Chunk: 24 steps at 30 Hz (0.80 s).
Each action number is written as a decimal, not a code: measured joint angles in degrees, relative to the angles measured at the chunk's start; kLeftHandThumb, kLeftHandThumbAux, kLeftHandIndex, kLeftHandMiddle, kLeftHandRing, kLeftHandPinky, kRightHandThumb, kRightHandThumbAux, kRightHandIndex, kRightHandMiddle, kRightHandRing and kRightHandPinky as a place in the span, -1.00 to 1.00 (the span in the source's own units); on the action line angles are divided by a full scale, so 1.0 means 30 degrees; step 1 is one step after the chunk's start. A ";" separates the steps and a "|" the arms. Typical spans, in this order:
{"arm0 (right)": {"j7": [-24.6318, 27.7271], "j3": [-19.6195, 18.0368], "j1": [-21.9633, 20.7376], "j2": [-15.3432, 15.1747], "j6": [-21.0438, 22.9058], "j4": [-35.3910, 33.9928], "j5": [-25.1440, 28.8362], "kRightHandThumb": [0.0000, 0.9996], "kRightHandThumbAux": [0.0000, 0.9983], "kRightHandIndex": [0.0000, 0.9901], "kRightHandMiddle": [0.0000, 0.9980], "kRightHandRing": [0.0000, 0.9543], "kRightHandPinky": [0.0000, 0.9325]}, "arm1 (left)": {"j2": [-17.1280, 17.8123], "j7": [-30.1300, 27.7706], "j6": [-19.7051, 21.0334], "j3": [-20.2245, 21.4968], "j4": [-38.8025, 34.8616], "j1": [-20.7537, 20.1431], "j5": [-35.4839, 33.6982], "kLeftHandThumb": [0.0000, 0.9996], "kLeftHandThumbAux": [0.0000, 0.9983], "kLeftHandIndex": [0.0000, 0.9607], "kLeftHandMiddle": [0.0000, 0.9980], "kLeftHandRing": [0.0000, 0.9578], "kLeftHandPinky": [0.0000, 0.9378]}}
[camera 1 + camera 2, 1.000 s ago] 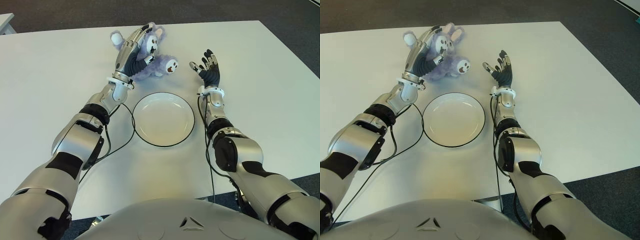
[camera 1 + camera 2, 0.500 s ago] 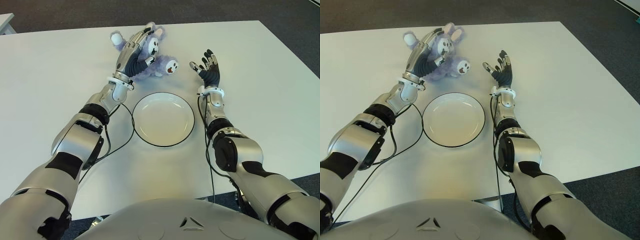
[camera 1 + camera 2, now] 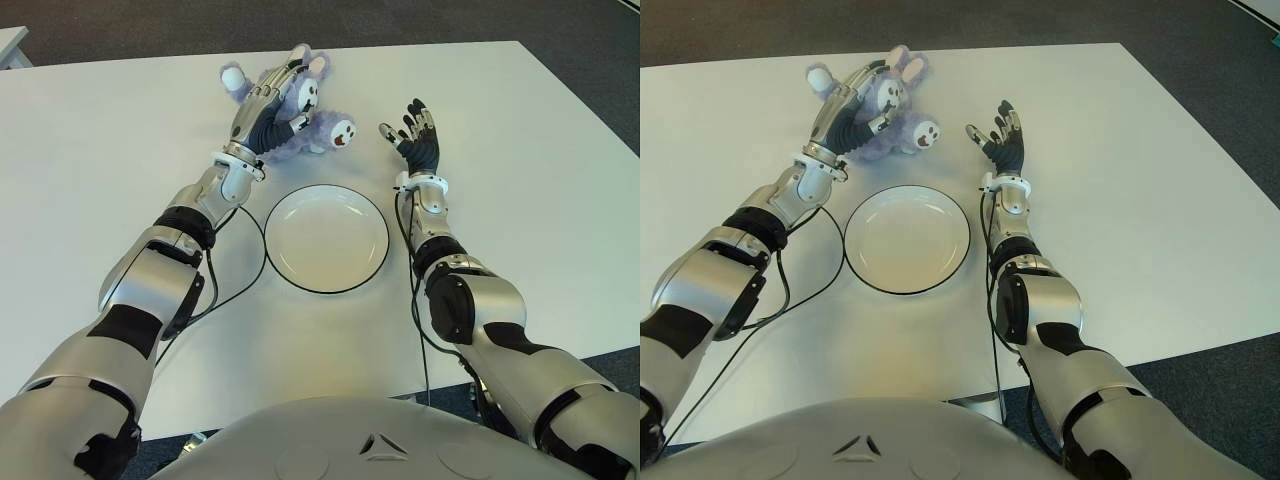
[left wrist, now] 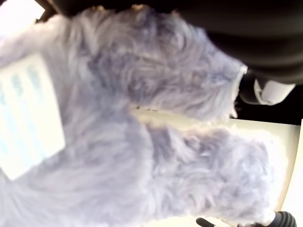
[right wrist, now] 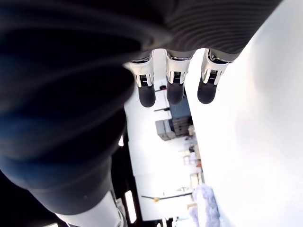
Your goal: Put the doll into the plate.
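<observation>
A fluffy purple doll [image 3: 318,130] with white paws lies on the white table beyond the plate. My left hand [image 3: 265,100] is on top of it, fingers nearly straight over its body and head, thumb against its face. In the left wrist view the doll's fur [image 4: 142,142] fills the picture, pressed against the palm. The white plate [image 3: 327,240] with a dark rim sits empty on the table just nearer than the doll. My right hand [image 3: 413,128] shows to the right of the doll, apart from it; its spread fingers [image 5: 173,90] hold nothing.
A black cable [image 3: 262,250] loops from my left arm along the plate's left rim. The white table [image 3: 520,170] stretches wide to the right and left. Dark carpet lies past its far edge.
The left hand's fingers are still over the doll. The right hand and the plate have not moved.
</observation>
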 measured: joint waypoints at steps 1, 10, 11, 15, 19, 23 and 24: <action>0.0000 0.0001 0.0000 0.0000 0.0000 0.0000 0.0000 -0.54 0.82 -0.85 -0.93 -0.96 -0.89 | 0.0020 -0.0003 0.0006 -0.0004 -0.0087 0.0030 0.0005 -0.02 -0.50 -1.00 -1.00 -0.80 -0.76; -0.0001 0.0008 -0.0001 0.0013 0.0003 -0.0002 0.0001 -0.55 0.83 -0.84 -0.91 -0.96 -0.89 | 0.0275 -0.0041 0.0057 -0.0008 -0.1016 0.0671 0.0070 0.01 -0.49 -1.00 -1.00 -0.78 -0.76; -0.0001 0.0007 -0.0001 0.0014 0.0003 -0.0003 0.0001 -0.55 0.83 -0.84 -0.91 -0.96 -0.90 | 0.0293 -0.0106 0.0077 -0.0008 -0.1102 0.0726 0.0071 0.01 -0.49 -1.00 -1.00 -0.78 -0.76; 0.0003 0.0007 -0.0001 0.0018 0.0003 -0.0005 0.0003 -0.51 0.83 -0.83 -0.91 -0.95 -0.89 | 0.0397 -0.0217 0.0109 -0.0006 -0.1571 0.0942 0.0083 0.04 -0.48 -1.00 -1.00 -0.78 -0.76; 0.0007 0.0006 -0.0001 0.0038 0.0003 -0.0009 0.0006 -0.48 0.82 -0.83 -0.91 -0.94 -0.88 | 0.0547 -0.0254 0.0109 0.0001 -0.2005 0.1189 0.0098 0.04 -0.47 -1.00 -1.00 -0.79 -0.77; 0.0012 0.0003 -0.0001 0.0043 0.0004 -0.0013 0.0009 -0.42 0.82 -0.83 -0.90 -0.94 -0.88 | 0.0709 -0.0339 0.0135 0.0006 -0.2406 0.1413 0.0137 0.04 -0.47 -1.00 -1.00 -0.79 -0.76; 0.0013 -0.0001 -0.0001 0.0043 0.0005 -0.0015 0.0010 -0.41 0.82 -0.83 -0.90 -0.94 -0.88 | 0.0746 -0.0382 0.0150 0.0010 -0.2509 0.1442 0.0141 0.04 -0.47 -1.00 -1.00 -0.80 -0.76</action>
